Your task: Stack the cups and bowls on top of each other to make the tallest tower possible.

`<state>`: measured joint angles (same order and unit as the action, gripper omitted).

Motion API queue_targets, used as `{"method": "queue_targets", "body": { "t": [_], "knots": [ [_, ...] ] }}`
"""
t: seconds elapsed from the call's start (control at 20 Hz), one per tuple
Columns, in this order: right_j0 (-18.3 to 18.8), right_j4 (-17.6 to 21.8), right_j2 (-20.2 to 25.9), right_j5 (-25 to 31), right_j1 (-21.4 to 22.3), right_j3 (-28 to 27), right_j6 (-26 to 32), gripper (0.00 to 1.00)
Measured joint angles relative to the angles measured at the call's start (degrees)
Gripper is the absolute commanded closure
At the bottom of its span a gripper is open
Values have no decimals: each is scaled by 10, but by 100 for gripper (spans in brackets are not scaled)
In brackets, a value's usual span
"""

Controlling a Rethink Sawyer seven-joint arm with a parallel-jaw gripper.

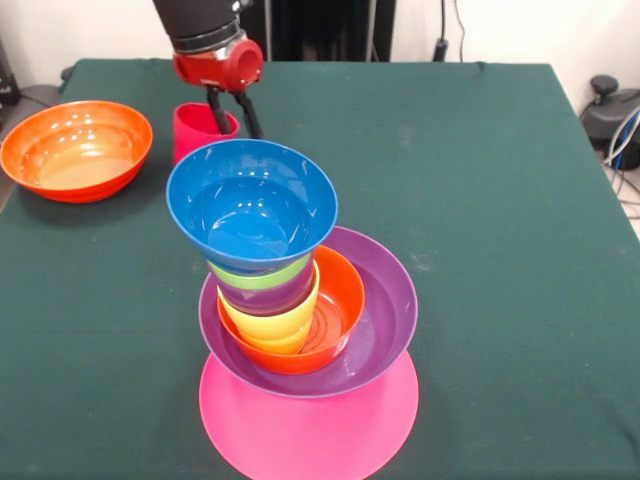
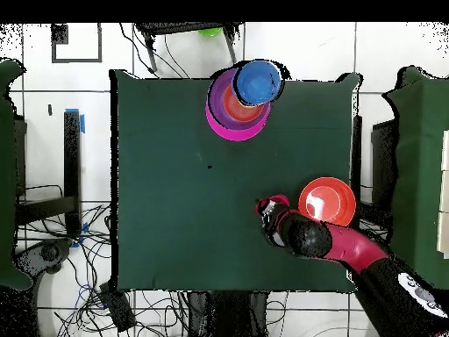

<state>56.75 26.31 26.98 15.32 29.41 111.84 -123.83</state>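
Behind the tower (image 1: 290,320), red cup (image 1: 198,128) upright on the table (image 1: 500,200), gripper (image 1: 233,110) at its rim, one finger inside, one outside, jaws narrow, large orange bowl (image 1: 76,150) well left, blue bowl (image 1: 252,205) topmost.

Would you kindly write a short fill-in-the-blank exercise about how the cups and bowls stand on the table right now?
1. The top piece of the tower is a bowl coloured ____.
2. The tower's base is an upturned bowl coloured ____.
3. The gripper has one finger inside the ____ cup.
4. Away from the tower, near a table edge, a large ____ bowl sits alone.

Missing words: blue; pink; red; orange.
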Motion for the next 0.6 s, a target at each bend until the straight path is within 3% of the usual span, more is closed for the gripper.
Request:
{"method": "queue_targets", "body": {
  "t": [0.6],
  "knots": [
    [-9,0,-38,0,-3,0,0,0]
  ]
}}
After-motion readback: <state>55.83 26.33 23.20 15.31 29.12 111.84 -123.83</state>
